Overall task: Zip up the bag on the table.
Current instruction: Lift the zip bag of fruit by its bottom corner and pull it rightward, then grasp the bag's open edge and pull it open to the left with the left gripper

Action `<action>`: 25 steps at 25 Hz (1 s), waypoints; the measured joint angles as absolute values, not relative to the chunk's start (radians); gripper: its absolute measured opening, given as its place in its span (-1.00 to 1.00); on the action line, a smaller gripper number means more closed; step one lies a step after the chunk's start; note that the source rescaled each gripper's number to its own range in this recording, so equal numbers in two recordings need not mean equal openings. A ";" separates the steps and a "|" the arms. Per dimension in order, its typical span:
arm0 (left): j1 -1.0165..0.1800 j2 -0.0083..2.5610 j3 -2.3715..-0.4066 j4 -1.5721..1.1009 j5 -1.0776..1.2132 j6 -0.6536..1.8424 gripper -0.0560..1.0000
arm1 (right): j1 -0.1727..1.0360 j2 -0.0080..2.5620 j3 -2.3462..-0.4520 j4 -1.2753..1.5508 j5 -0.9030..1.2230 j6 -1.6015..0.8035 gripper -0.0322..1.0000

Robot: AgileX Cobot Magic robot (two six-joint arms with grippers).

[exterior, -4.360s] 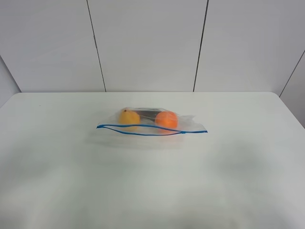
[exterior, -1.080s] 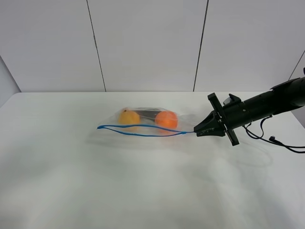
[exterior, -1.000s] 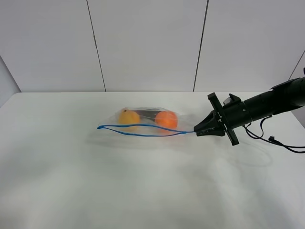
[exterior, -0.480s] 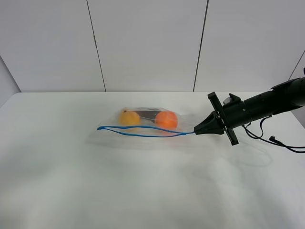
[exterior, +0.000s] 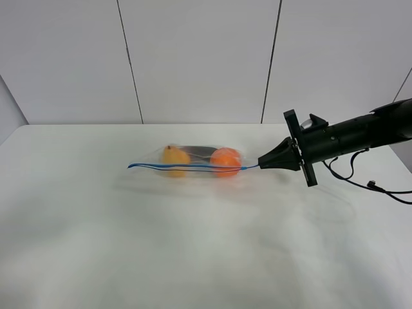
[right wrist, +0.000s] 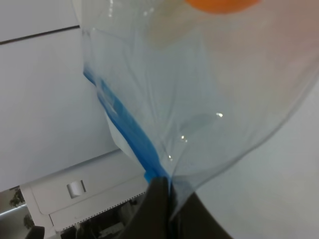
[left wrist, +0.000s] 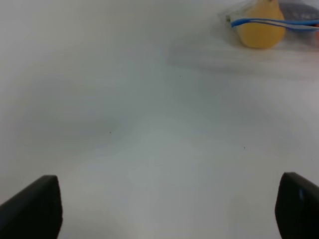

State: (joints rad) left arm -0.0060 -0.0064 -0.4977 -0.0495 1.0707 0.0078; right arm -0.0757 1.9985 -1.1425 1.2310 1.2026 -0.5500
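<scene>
The step looks to be anchoring one end of the seal (exterior: 187,167) so the other arm can press it shut; done well, the right gripper (exterior: 262,163) should hold the strip taut and level, without dragging the bag (exterior: 199,161) or tipping the yellow fruit (exterior: 174,156) and the orange one (exterior: 224,158) toward the mouth. Its fingers (right wrist: 158,199) are pressed together on the bag's right corner, right at the end of the blue strip, with the film pinched between them. The bag sits mid-table (exterior: 193,257), that corner raised. The left gripper (left wrist: 164,206) hangs over bare table well apart from the bag, its fingers (left wrist: 35,204) spread wide and holding nothing
</scene>
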 joint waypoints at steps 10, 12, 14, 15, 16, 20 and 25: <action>-0.006 -0.006 -0.498 -0.049 1.071 0.008 0.97 | -0.050 1.999 -1.143 1.235 1.204 -0.577 -0.94; -0.006 -0.006 -0.498 -0.049 1.071 0.008 0.97 | -0.050 1.999 -1.143 1.235 1.204 -0.584 -0.94; -0.006 -0.006 -0.498 -0.049 1.071 0.008 0.97 | -0.050 1.999 -1.143 1.235 1.204 -0.589 -0.94; -0.006 -0.006 -0.498 -0.049 1.071 0.008 0.97 | -0.050 1.999 -1.143 1.235 1.204 -0.591 -0.94; -0.006 -0.006 -0.498 -0.049 1.071 0.008 0.97 | -0.050 1.999 -1.143 1.235 1.203 -0.591 -0.94; -0.006 -0.005 -0.499 -0.048 1.068 0.008 0.97 | -0.050 1.999 -1.143 1.236 1.201 -0.595 -0.94; -0.006 0.180 -0.622 -0.061 1.000 0.008 0.97 | -0.050 1.999 -1.143 1.238 1.199 -0.599 -0.94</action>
